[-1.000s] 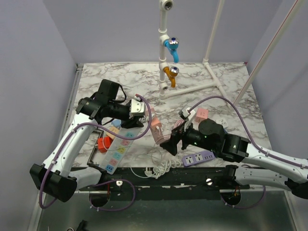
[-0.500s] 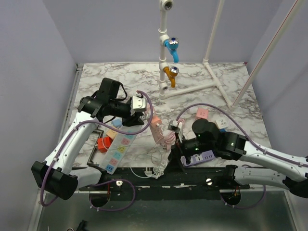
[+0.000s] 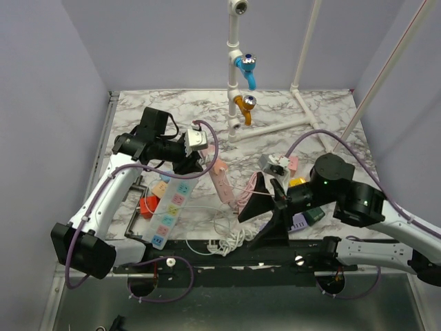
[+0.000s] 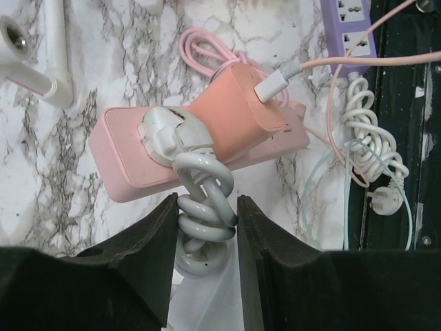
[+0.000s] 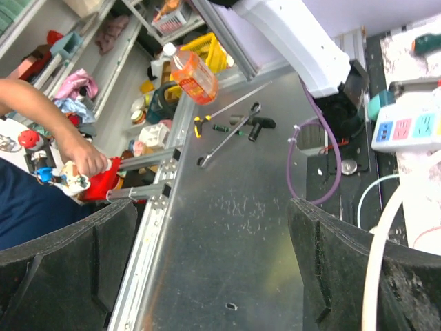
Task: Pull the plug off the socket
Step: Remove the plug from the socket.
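The left gripper [image 4: 205,207] is closed on the white cord [image 4: 201,181]. Its two dark fingers pinch the curly part of the cord from both sides. Just past the fingertips, the white plug [image 4: 172,132] sits pushed into the pink socket strip [image 4: 114,169], so it is not out yet. The strip hangs in the air above the tabletop [image 4: 69,214], right in front of the gripper. An orange block [image 4: 234,117] is plugged into the same strip, a little farther out and to one side of the plug. A purple strip [image 4: 348,31] lies far out, well away.

The right gripper [image 5: 212,217] is wide open and holds nothing. It is lifted up and points away from the tabletop, out toward the room.

Things could go wrong here. The left gripper holds the cord, not the hard plug. A pull could make the springy cord stretch or slip through the fingers. Nothing holds the pink strip down, so it looks likely to swing or move along with the plug. The orange block and its thin cable could get dragged too.
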